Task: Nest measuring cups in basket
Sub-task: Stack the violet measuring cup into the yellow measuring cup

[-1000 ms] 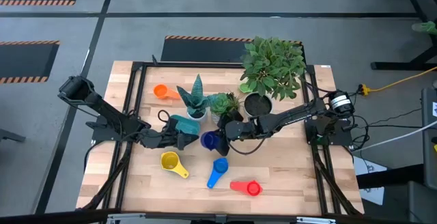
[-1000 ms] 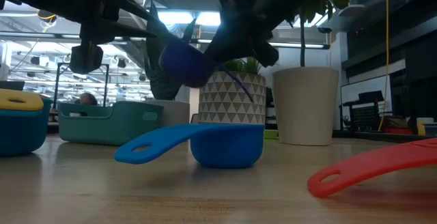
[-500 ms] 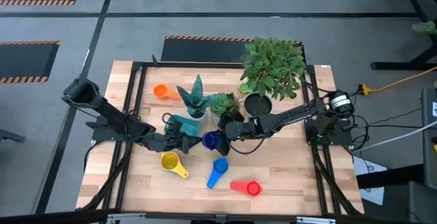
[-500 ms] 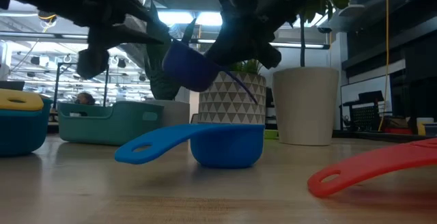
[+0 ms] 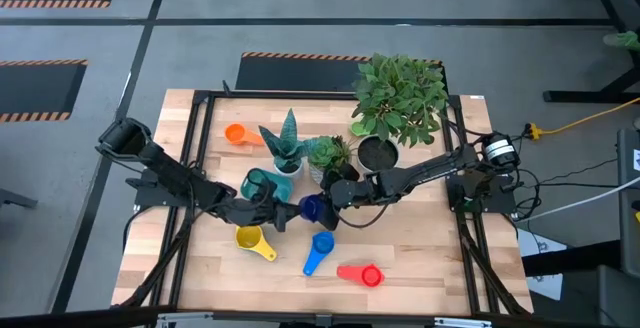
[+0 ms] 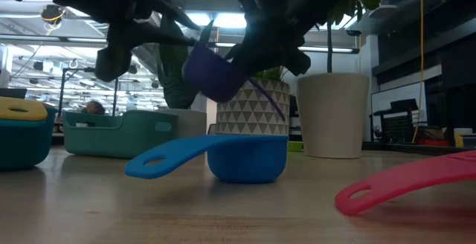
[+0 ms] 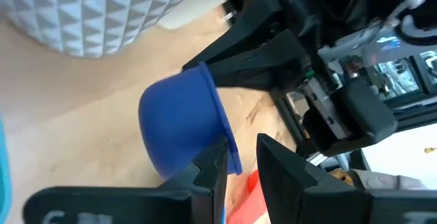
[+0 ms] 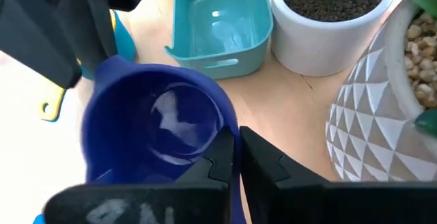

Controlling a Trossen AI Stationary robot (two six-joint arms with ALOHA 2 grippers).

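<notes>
No readable brand, label or lettering showed on any cup, pot or arm.

The right claw [image 5: 326, 207] hung above the middle of the counter [image 5: 420, 268], clenched on the rim of the navy cup [image 5: 311, 208], which was held off the surface, tilted, just in front of the triangle-patterned pot [image 6: 251, 107]. The teal basket [image 5: 259, 183] sat on the counter beside the small white pot [image 8: 332, 19], nothing in it.

The left claw [image 5: 287, 214] had slid rightward since a second earlier, away from the basket, though its arm still partly covered the basket in the overhead view. It now sat just beside the navy cup, its fingers [image 7: 217, 166] narrowly parted at the cup's rim; whether they pinched it could not be told. The navy cup had barely shifted.

The yellow cup [image 5: 252, 238], blue cup [image 5: 320, 249], red cup [image 5: 362, 274] and orange cup [image 5: 238, 134] lay where they had been.
</notes>
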